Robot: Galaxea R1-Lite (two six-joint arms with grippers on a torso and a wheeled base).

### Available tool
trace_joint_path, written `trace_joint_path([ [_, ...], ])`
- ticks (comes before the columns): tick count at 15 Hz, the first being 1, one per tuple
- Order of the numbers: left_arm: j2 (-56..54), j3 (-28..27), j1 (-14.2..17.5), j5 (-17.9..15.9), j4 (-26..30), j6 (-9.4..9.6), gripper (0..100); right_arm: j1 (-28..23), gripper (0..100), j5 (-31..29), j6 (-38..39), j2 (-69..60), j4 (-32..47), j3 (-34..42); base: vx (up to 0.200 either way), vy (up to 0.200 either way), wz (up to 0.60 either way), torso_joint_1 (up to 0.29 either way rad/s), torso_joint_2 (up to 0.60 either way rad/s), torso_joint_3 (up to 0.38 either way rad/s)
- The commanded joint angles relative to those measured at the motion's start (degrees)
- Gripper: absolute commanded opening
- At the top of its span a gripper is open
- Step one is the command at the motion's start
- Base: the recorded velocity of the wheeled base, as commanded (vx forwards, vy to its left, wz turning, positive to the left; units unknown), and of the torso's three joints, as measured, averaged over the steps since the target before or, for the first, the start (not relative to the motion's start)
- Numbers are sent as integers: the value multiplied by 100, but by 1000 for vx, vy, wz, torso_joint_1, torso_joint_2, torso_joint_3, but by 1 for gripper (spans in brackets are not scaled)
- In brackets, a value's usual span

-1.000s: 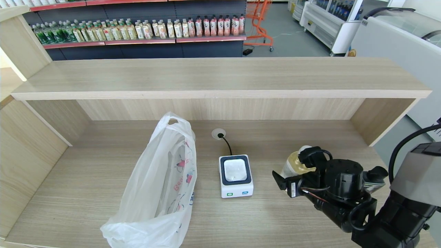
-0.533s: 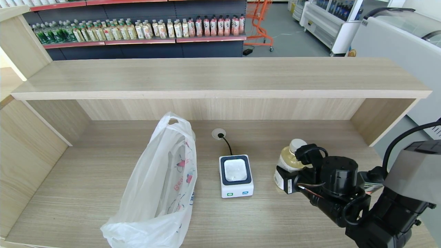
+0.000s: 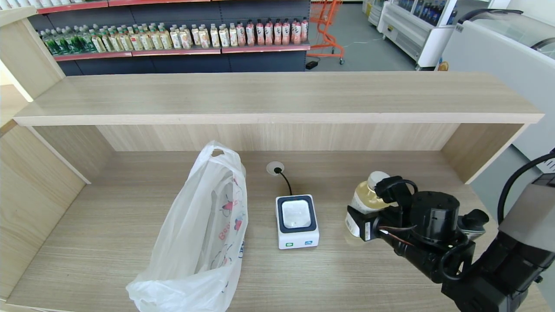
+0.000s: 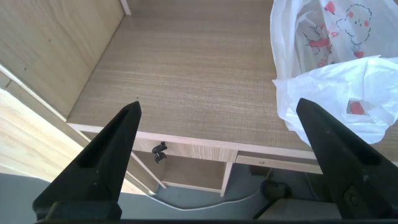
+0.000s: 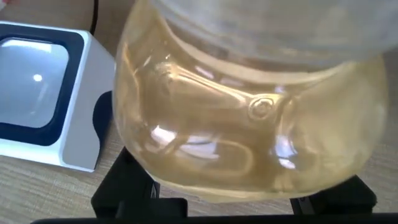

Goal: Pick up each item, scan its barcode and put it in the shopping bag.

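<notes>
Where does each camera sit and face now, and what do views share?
Head view: on the head, facing forward-down at the counter; right gripper clamps the bottle beside the scanner.
Left wrist view: looks down past the open left gripper at counter edge and shopping bag.
Right wrist view: pressed close to the bottle, fingers flanking it, scanner beyond.
Shared: bottle, scanner (head, right wrist); shopping bag (head, left wrist).

Right gripper (image 3: 375, 206) is clamped on the bottle (image 3: 364, 200), cap tipped toward 12 o'clock, just at the scanner's (image 3: 297, 221) 3 o'clock. The bag (image 3: 204, 234) sits open at the scanner's 9 o'clock, on the counter (image 3: 108, 216).
</notes>
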Motion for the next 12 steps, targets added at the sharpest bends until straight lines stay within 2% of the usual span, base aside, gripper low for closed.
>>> trace_joint_path([
  [1, -2, 0, -1, 3, 1, -1, 100, -188, 0, 706, 236, -1575, 934, -31, 0, 0, 0, 0, 0, 0],
  [3, -2, 0, -1, 3, 1, -1, 100, -627, 0, 1787, 315, -3095, 2472, -48, 0, 0, 0, 0, 0, 0],
  [4, -2, 0, -1, 3, 1, -1, 100, -935, 0, 2859, 324, -3860, 3492, -207, 0, 0, 0, 0, 0, 0],
  [6, -2, 0, -1, 3, 1, -1, 100, -1287, 0, 4187, 500, -4765, 4871, -602, 0, 0, 0, 0, 0, 0],
  [8, -2, 0, -1, 3, 1, -1, 100, -1278, 0, 5153, 1080, -4932, 5135, -883, 0, 0, 0, 0, 0, 0],
  [12, -2, 0, -1, 3, 1, -1, 100, -847, 0, 6006, 1343, -4563, 5126, -1059, 0, 0, 0, 0, 0, 0],
])
